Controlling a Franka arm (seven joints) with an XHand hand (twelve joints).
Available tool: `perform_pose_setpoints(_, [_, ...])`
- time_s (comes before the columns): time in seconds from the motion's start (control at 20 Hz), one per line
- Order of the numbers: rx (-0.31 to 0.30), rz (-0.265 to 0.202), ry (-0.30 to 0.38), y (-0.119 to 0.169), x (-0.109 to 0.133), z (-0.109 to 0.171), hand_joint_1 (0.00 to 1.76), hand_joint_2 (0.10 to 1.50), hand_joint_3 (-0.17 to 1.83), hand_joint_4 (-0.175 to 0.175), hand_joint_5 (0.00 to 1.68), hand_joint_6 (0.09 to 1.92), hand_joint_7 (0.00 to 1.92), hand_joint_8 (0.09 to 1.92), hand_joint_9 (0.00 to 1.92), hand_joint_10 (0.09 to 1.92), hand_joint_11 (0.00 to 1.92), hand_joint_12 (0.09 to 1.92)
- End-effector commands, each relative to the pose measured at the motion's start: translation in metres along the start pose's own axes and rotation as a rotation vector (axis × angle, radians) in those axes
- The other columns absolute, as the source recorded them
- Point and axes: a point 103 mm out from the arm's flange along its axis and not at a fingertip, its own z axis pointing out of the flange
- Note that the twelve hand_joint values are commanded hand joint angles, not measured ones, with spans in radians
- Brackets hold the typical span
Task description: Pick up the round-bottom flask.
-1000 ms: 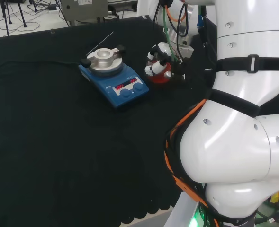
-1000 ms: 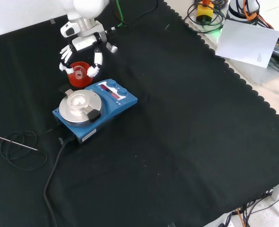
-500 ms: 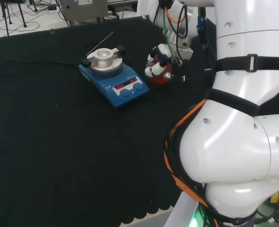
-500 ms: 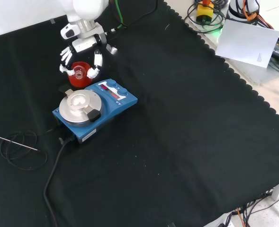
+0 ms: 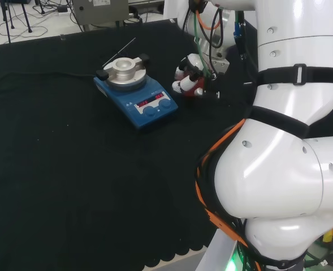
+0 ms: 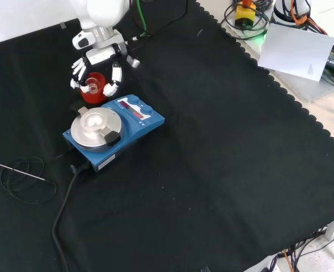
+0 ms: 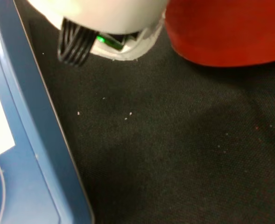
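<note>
The round-bottom flask, clear glass, sits in a red stand on the black cloth near the bench's far edge in the front view. The hand hangs over it, fingers curled down around the flask's neck. Just beside the stand, toward the bench's middle, stands a blue magnetic stirrer with a round metal plate.

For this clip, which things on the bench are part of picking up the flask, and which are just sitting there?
In the job: the hand, fingers curled round the round-bottom flask, which sits in the red stand.

Lying about: blue stirrer plate, its black cable, thin probe wire, sheet of paper.
</note>
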Motion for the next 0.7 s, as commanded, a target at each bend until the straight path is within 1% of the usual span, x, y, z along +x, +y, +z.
perform_pose_setpoints(0.05, [-0.020, -0.008, 0.011, 0.0006, 0.0023, 0.0007, 1.05, 0.53, 0.73, -0.035, 0.77, 0.77, 0.39, 0.65, 0.57, 0.67, 0.23, 1.33])
perform_pose_setpoints(0.35, [-0.036, -0.001, 0.013, -0.0018, -0.0004, -0.0016, 1.04, 0.57, 0.72, -0.045, 0.87, 0.74, 0.43, 0.65, 0.61, 0.66, 0.27, 1.33])
perform_pose_setpoints(0.55, [-0.040, -0.001, 0.009, -0.0034, -0.0018, -0.0030, 1.05, 0.57, 0.72, -0.048, 0.88, 0.73, 0.44, 0.65, 0.62, 0.65, 0.28, 1.33])
perform_pose_setpoints(0.7, [-0.038, -0.001, 0.008, -0.0059, -0.0059, -0.0045, 1.06, 0.57, 0.72, -0.053, 0.85, 0.74, 0.44, 0.64, 0.62, 0.65, 0.28, 1.32])
